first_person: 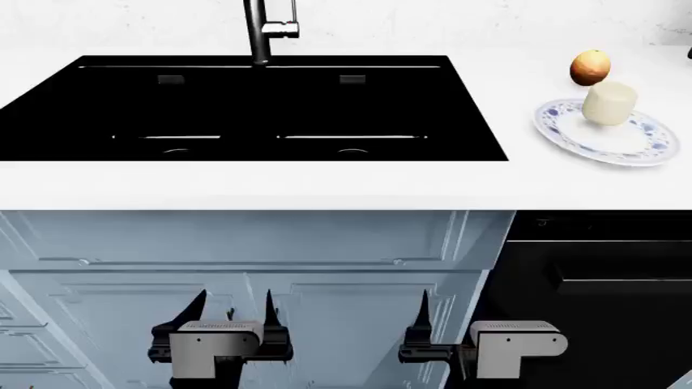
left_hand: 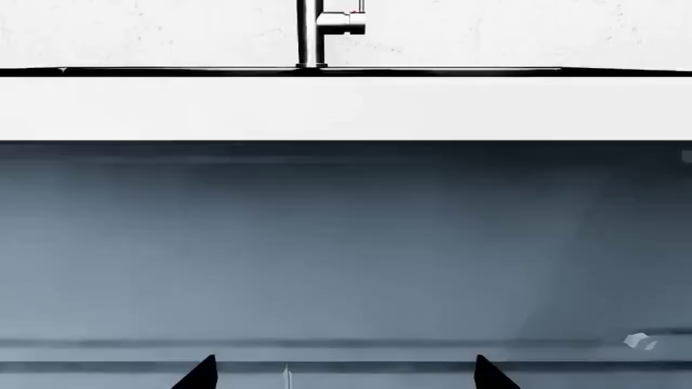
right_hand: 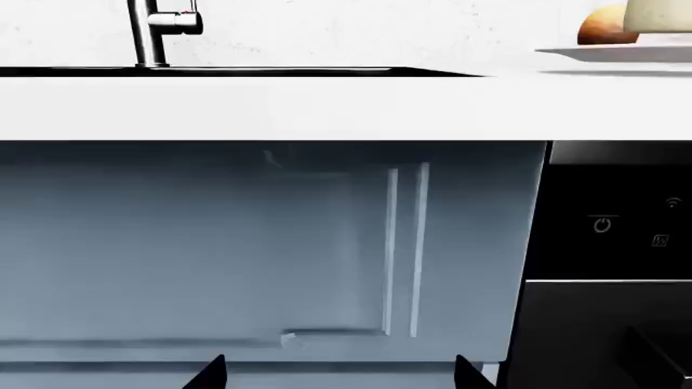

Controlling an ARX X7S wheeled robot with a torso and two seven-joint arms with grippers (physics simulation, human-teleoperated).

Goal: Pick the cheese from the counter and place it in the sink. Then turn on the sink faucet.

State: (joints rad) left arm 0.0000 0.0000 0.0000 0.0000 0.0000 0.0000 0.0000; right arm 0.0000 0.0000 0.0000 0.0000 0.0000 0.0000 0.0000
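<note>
Nothing done yet: pick, drop and faucet turn all left. Cheese on a plate on the counter, well up and right of the right gripper, beside a fruit. Sink empty. Faucet untouched. Both grippers, left included, wide, holding nothing, low by the cabinet.
</note>
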